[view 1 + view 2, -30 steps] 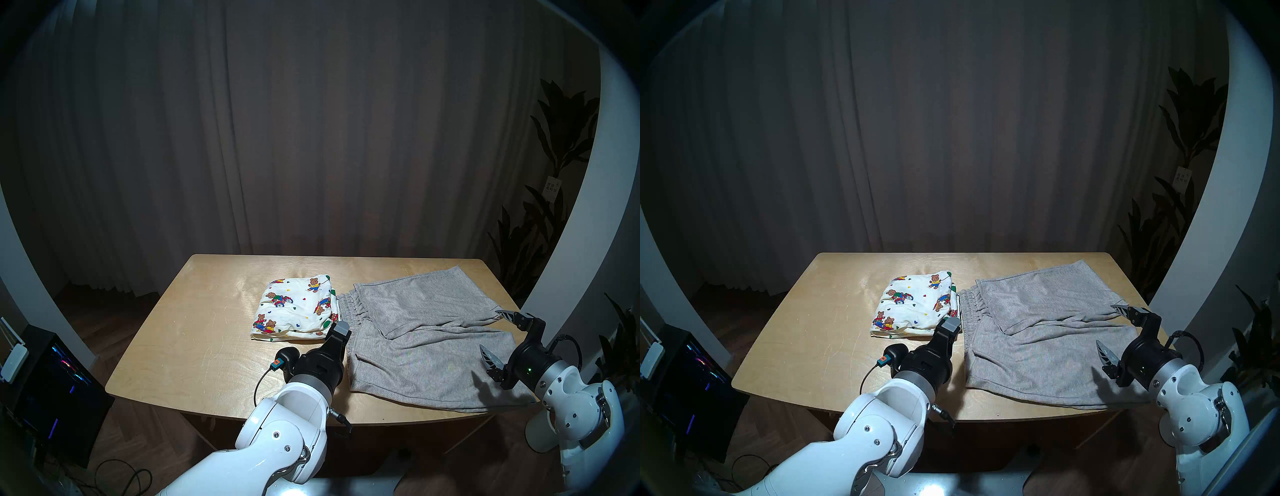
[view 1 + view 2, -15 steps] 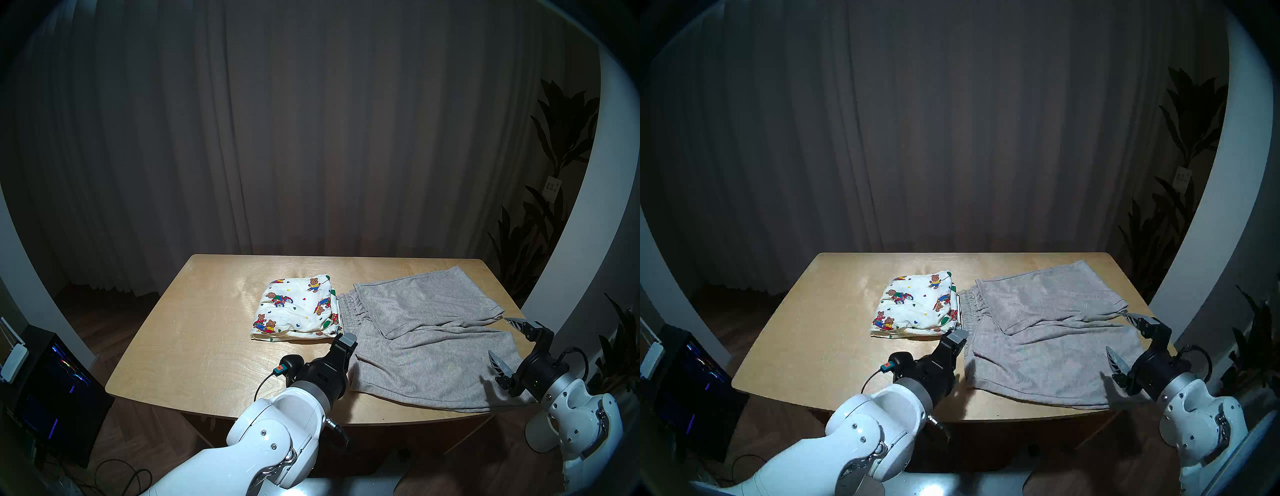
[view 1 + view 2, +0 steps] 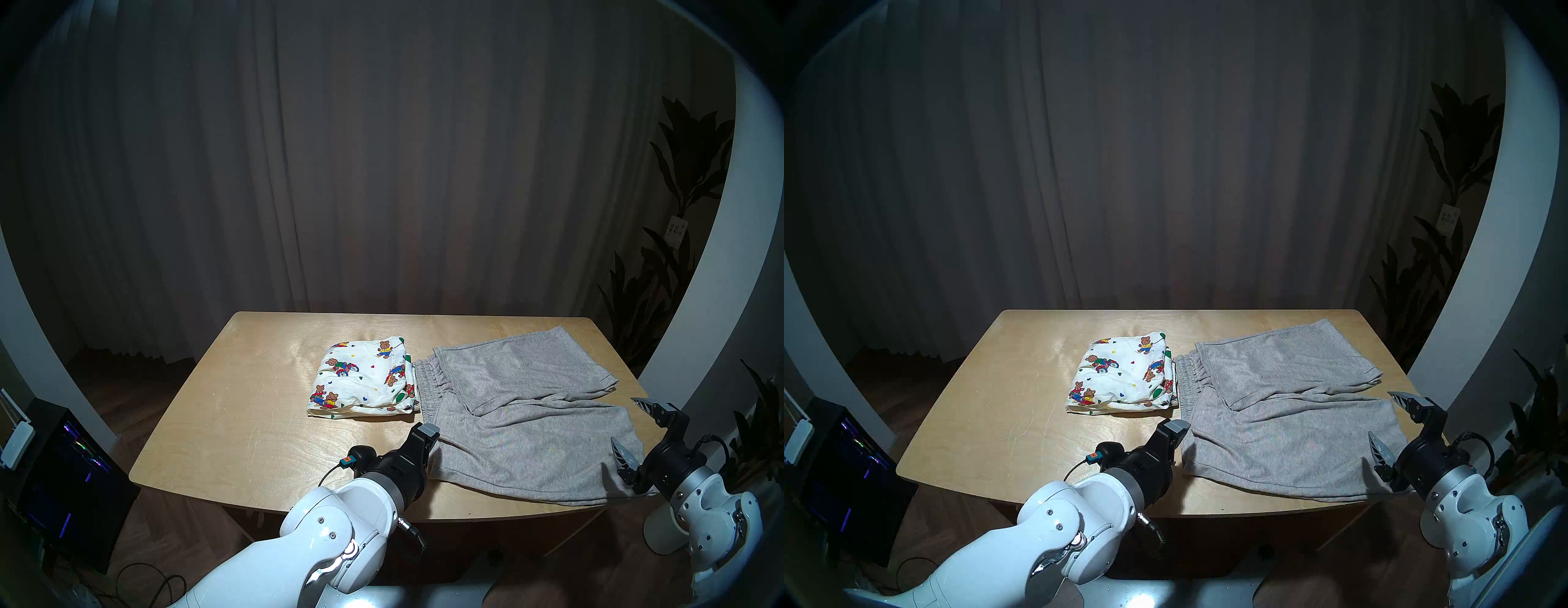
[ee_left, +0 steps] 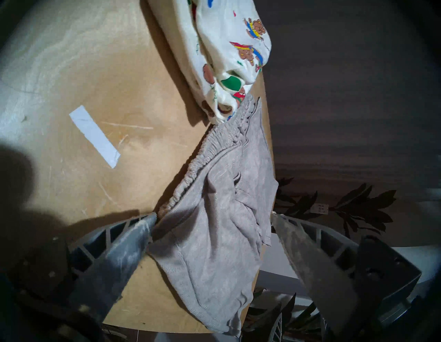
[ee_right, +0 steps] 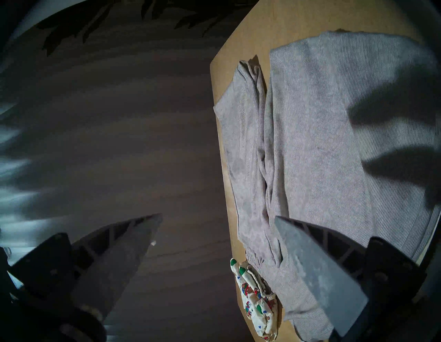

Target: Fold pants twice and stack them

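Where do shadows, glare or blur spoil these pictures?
Head views: glare on the table left of the bear-print shorts; dark fisheye rim. Right wrist view: blurred curtain, and a dark shadow across the grey shorts. Left wrist view: a black shadow on the wood at the left; the white tape strip stays sharp.

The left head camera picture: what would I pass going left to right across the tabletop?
teddy-bear print shorts, folded → left gripper → grey shorts, spread flat → right gripper at the table's right edge.
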